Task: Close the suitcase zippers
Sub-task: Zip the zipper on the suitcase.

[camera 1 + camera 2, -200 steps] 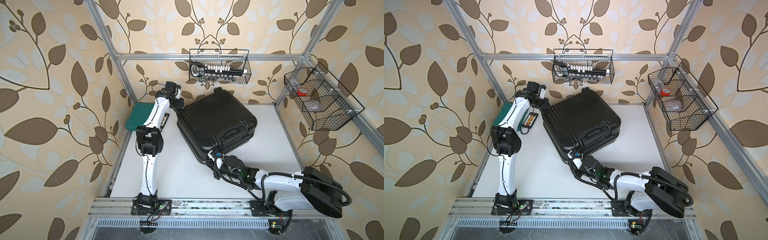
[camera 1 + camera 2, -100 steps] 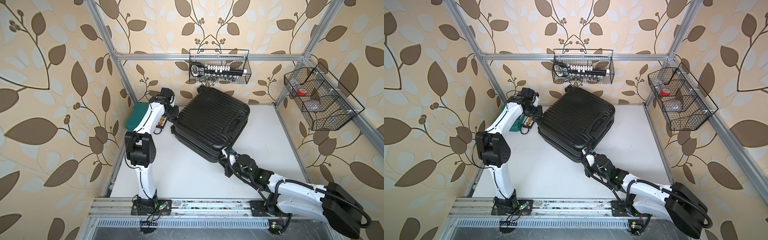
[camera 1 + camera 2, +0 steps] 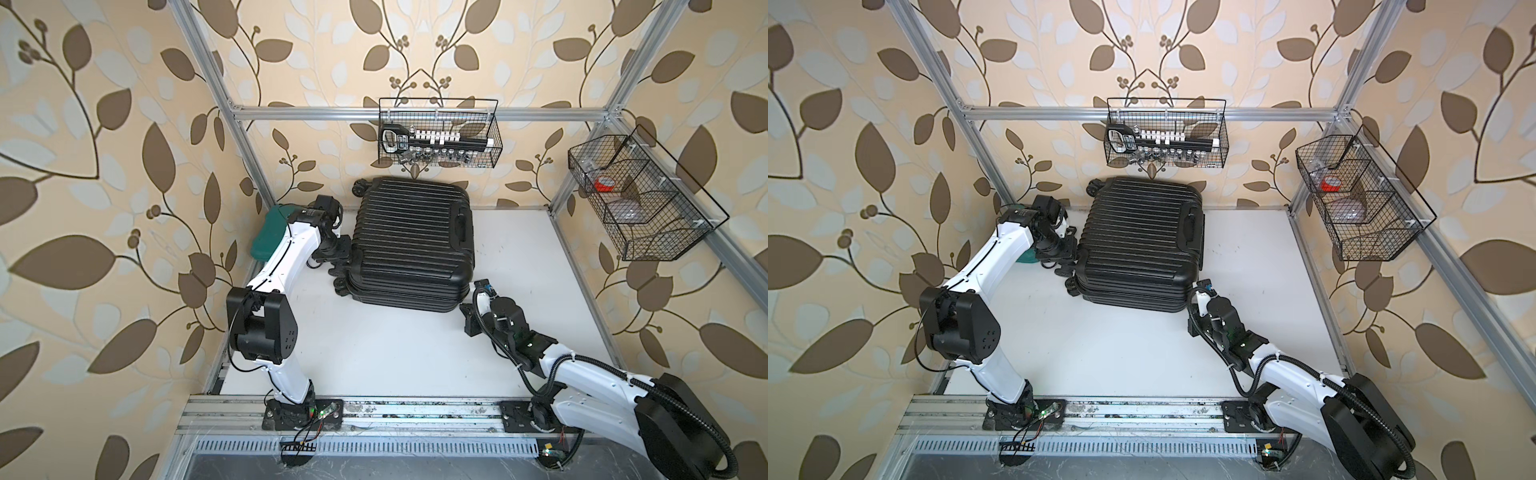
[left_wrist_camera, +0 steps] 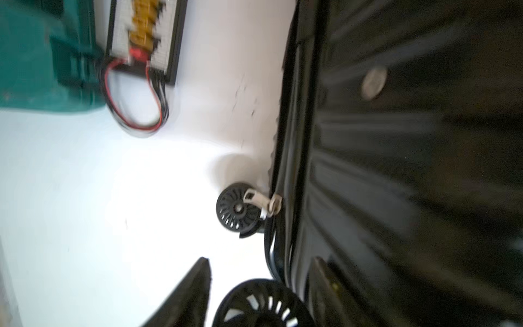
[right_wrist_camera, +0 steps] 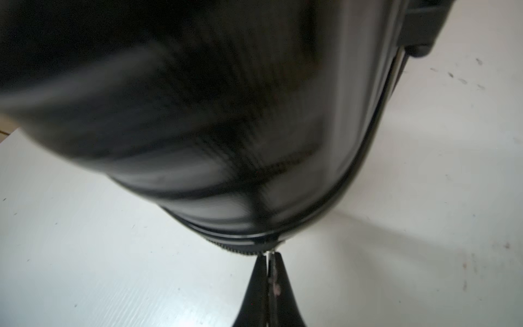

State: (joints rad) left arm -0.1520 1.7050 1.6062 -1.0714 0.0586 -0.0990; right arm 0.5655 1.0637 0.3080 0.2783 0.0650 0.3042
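- Well, in both top views the suitcase [image 3: 411,241] [image 3: 1142,241] lies flat on the white tabletop [image 3: 395,353]. It sits toward the back wall under a wire basket [image 3: 438,133], with its shell halves together.
- The left arm [image 3: 286,249] reaches in at the wheel side, and the right arm [image 3: 590,370] reaches the near corner on its own side. From up here I cannot make out whether either pair of fingers holds anything.
- Left wrist view: the left fingers [image 4: 195,288] stand spread and empty, one over bare tabletop and the other against the shell, with the near wheel [image 4: 263,305] between them.
- Further along the zipper track [image 4: 291,141] a silver zipper pull [image 4: 263,205] dangles free in front of the far wheel [image 4: 236,208]. A teal case [image 4: 42,56] and a small wired board [image 4: 144,36] lie well apart from the seam.
- Right wrist view: the right fingers [image 5: 259,283] are pressed together on the corner zipper pull [image 5: 270,253], right where the rim bends. A toothed edge shows on one side of it.
- To my eye, the step in hand is turning the whole suitcase on the tabletop. The corner pull should go best hauled along the seam rather than away from it, and slowly through the curve.
- The case looks free to skid on the smooth tabletop, so I'd want the left fingers braced against the shell before any firm pull. The free pull by the wheel can wait for them.
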